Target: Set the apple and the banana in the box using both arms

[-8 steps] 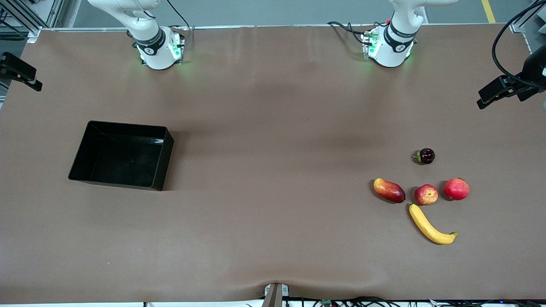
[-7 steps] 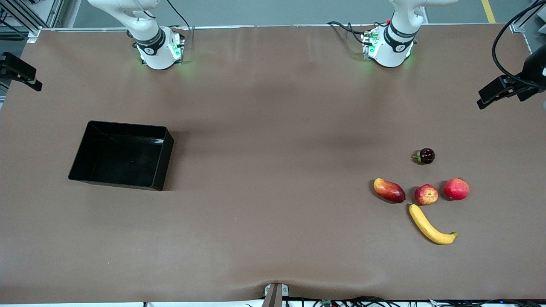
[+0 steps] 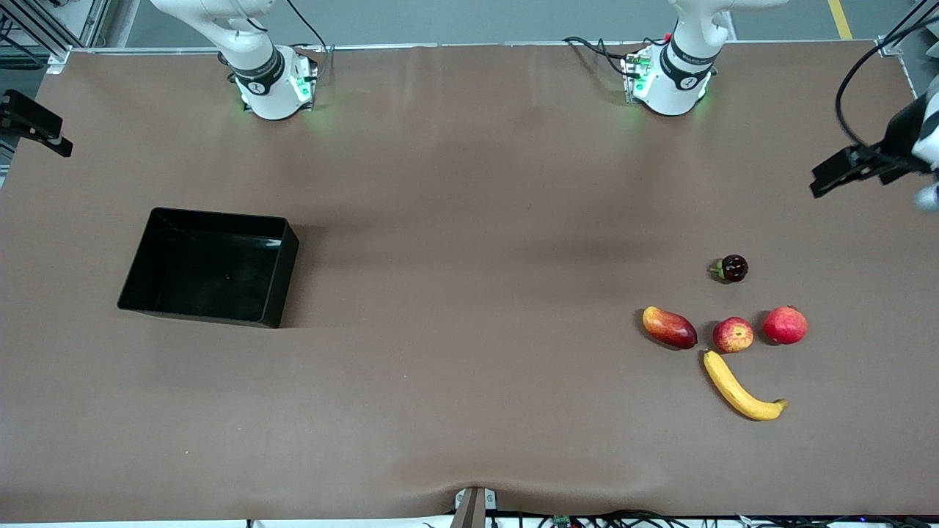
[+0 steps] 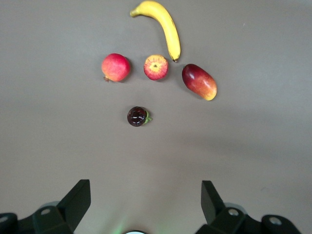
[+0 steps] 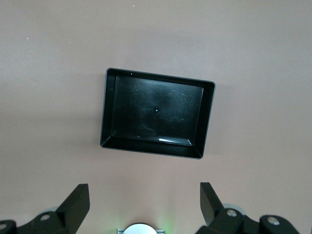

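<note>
Only thing that's moved in the last half second is the left gripper, shifting a bit up high toward the fruit, jaws spread wide, so the job's barely begun. The right gripper hangs over the box with jaws spread too. The box holds nothing yet. The apple and banana sit on the worktop at the left arm's end, banana nearer the camera.

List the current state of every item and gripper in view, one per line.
box: open-topped, empty, toward the right arm's end.
apple: on the table, ungripped, between mango and pomegranate.
banana: lying flat, nearest the front camera.
dark round fruit: on the table, apart.
left gripper: open, high over the fruits.
right gripper: open, high over the box.
</note>
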`<state>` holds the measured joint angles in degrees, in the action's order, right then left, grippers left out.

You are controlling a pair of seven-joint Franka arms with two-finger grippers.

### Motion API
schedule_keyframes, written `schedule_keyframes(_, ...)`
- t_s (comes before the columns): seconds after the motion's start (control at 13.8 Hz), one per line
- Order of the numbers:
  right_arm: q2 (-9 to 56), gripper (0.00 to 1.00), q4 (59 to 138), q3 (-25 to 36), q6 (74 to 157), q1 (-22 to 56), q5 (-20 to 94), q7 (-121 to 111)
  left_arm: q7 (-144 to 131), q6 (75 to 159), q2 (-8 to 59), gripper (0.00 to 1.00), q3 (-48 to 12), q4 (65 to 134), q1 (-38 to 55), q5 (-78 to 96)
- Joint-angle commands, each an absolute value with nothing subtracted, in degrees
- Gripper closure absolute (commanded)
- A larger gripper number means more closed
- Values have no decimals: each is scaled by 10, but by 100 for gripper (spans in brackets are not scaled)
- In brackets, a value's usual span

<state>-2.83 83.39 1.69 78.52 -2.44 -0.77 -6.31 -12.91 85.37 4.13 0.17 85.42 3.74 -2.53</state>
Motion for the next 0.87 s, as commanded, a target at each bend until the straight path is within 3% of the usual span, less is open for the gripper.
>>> schedule_keyframes(0.0, -23, 0, 821, 18, 780, -21, -11, -67, -119, 890, 76, 0, 4, 844, 39, -18)
schedule_keyframes(0.8, 8, 0, 822, 21, 777, -41, -28, -71, -120, 873, 39, 0, 9, 843, 31, -18)
